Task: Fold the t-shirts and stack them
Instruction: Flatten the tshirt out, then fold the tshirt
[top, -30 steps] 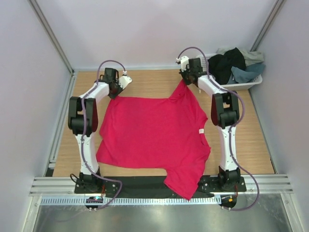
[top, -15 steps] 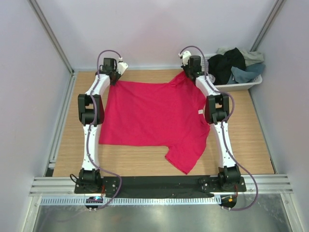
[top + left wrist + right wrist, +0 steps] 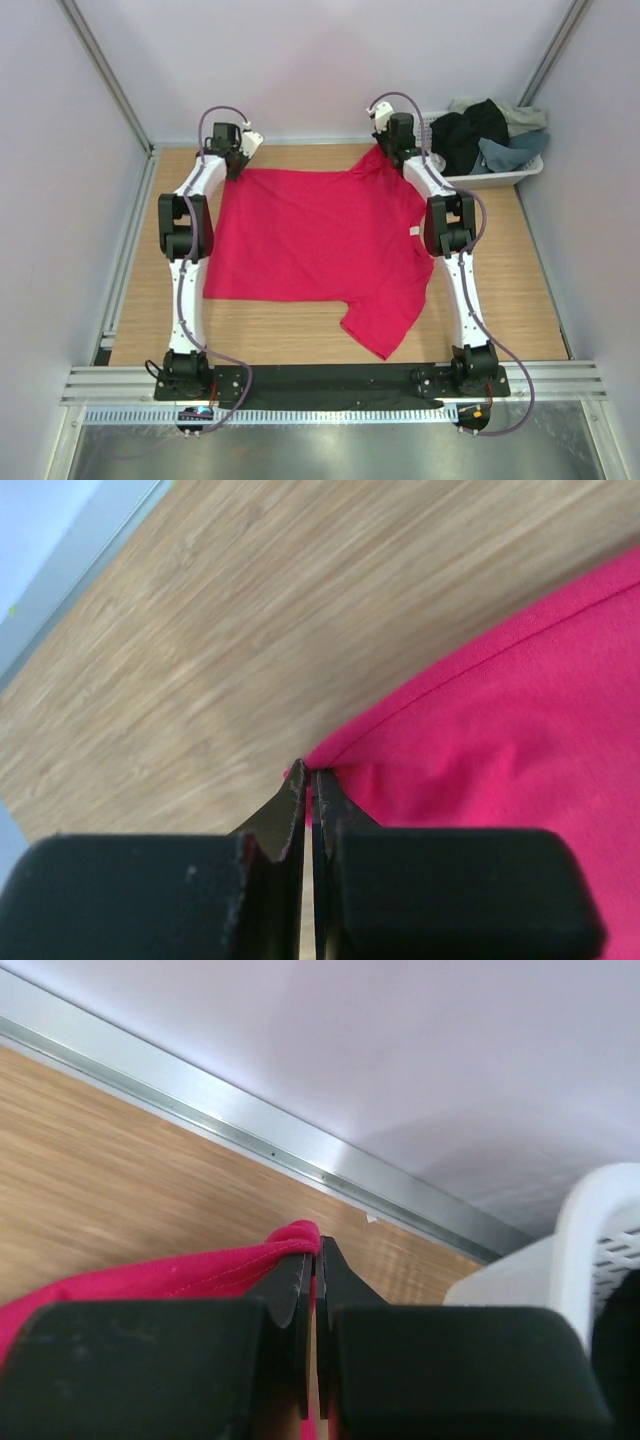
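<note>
The crimson-pink t-shirt [image 3: 320, 240] lies spread flat on the wooden table, one sleeve pointing toward the near edge. My left gripper [image 3: 236, 167] is shut on the shirt's far left corner [image 3: 500, 740], pinching the cloth at the fingertips [image 3: 310, 775]. At the far right corner, my right gripper [image 3: 386, 150] is shut on a bunched fold of hem [image 3: 170, 1275], the fold sticking out above the tips [image 3: 318, 1245]. Both arms reach far toward the back wall. More t-shirts are piled in the basket: black [image 3: 470, 130], slate-blue [image 3: 505, 152] and pale grey-green [image 3: 520, 115].
A white lattice basket [image 3: 505, 180] stands at the back right corner, close beside my right gripper; its wall [image 3: 600, 1220] shows in the right wrist view. A metal rail [image 3: 300, 1165] runs along the back wall. Bare wood lies right of the shirt.
Both arms have stretched toward the back wall, dragging the pink shirt away from the near edge and pulling it flatter. Over the last half second it barely moved.
</note>
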`<state>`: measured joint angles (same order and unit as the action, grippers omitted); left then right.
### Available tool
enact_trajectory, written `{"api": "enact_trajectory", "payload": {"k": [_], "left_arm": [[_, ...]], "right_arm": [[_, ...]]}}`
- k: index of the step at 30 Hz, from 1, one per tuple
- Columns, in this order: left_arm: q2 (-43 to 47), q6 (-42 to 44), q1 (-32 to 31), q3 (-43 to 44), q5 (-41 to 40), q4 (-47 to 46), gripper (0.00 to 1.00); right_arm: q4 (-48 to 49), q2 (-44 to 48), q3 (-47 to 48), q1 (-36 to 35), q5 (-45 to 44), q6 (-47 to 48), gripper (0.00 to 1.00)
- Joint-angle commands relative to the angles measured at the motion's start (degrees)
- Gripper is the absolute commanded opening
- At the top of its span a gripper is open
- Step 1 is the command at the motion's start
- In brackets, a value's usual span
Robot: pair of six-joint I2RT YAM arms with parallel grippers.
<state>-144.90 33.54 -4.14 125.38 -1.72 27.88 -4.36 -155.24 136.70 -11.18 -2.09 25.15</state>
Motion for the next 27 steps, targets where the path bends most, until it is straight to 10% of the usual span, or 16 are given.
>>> {"api": "enact_trajectory", "payload": {"k": [1,27], "left_arm": [[8.74,-2.07,0.36,-3.03,-0.13,-2.04,0.00],[32.04,-1.64,1.68,-31.60,3.91,-5.29,0.00]], "right_arm": [[3.57,12.14,-3.63,-0.42,-0.29,-0.27,0.01],[-5.39,38.43,-35.62,-4.20,0.15,-2.39,0.01]]}}
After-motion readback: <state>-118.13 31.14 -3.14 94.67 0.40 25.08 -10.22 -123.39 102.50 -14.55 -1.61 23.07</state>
